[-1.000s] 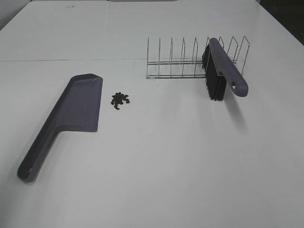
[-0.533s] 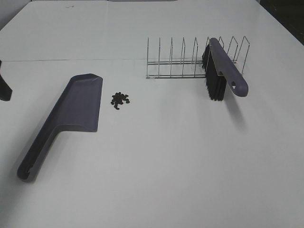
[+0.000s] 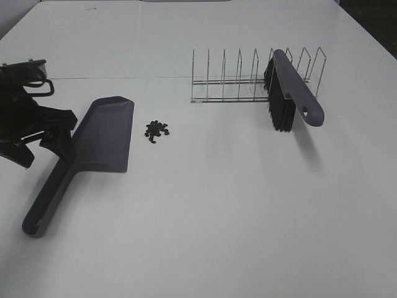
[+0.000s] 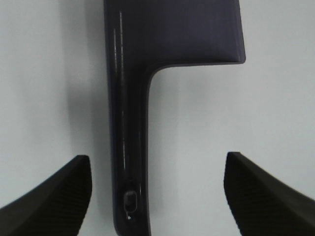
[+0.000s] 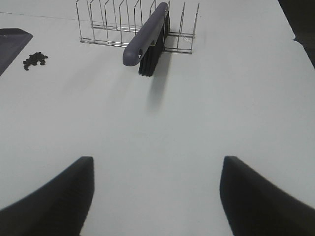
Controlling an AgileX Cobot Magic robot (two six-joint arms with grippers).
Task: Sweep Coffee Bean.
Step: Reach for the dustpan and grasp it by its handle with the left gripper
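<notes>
The coffee beans (image 3: 157, 130) lie in a small dark heap on the white table, just right of the grey-purple dustpan (image 3: 102, 133). They also show in the right wrist view (image 5: 34, 60). My left gripper (image 3: 44, 154) is open and empty, above the dustpan's left side. In the left wrist view the dustpan's handle (image 4: 129, 162) runs between the spread fingers of the left gripper (image 4: 157, 196). The brush (image 3: 291, 93) leans in the wire rack (image 3: 236, 81), bristles down. My right gripper (image 5: 155, 196) is open and empty, well short of the brush (image 5: 145, 37).
The wire rack (image 5: 113, 24) stands at the back right with several upright dividers. The dustpan's corner (image 5: 10, 44) shows at the right wrist view's edge. A seam (image 3: 124, 77) crosses the table behind the dustpan.
My left arm has come in from the left edge to over the dustpan's handle side. The dustpan, beans and brush have not moved.
</notes>
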